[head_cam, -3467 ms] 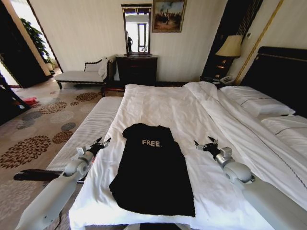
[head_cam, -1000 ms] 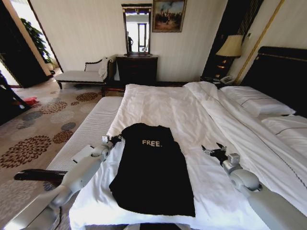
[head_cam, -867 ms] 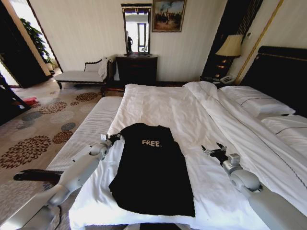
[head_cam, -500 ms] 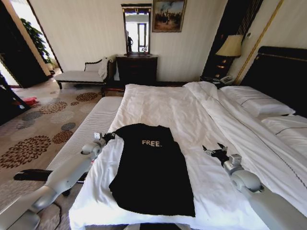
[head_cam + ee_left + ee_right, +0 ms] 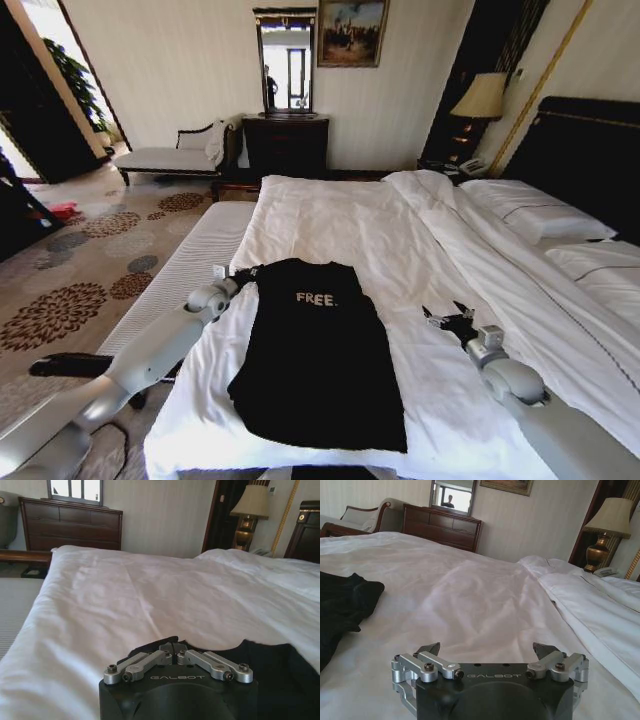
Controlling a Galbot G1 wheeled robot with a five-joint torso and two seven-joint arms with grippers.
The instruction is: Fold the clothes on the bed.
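Our black T-shirt [image 5: 318,350] lies flat on the white duvet [image 5: 340,225] of the bed [image 5: 590,150], chest side up with the small white "FREE." lettering [image 5: 316,298] readable near its collar end. Its left sleeve is still being turned in, and the body reads as a long dark panel running from the collar down toward the near edge of the duvet. We judge the lengthwise fold comes after that.

At the shirt's upper left corner, beside the lettering, sits our left gripper [image 5: 243,273]. In the left wrist view the left gripper [image 5: 172,647] has its fingers [image 5: 141,662] drawn together over a dark lip of cloth at the shirt's edge, and we take that as a pinch on the shoulder corner, held low against the duvet so the fabric can be lifted without dragging the bedding.

Our right gripper [image 5: 449,317] rests on bare duvet to the right of the shirt, apart from it and roughly level with its middle. In the right wrist view the right gripper [image 5: 485,652] has its fingers [image 5: 429,649] spread wide with nothing between them, and the shirt's edge [image 5: 342,602] lies off to one side. We judge this arm is waiting its turn.

Beyond the shirt, pillows [image 5: 540,215] lie by the dark headboard, and a padded bench [image 5: 185,265] runs along the bed's left side.
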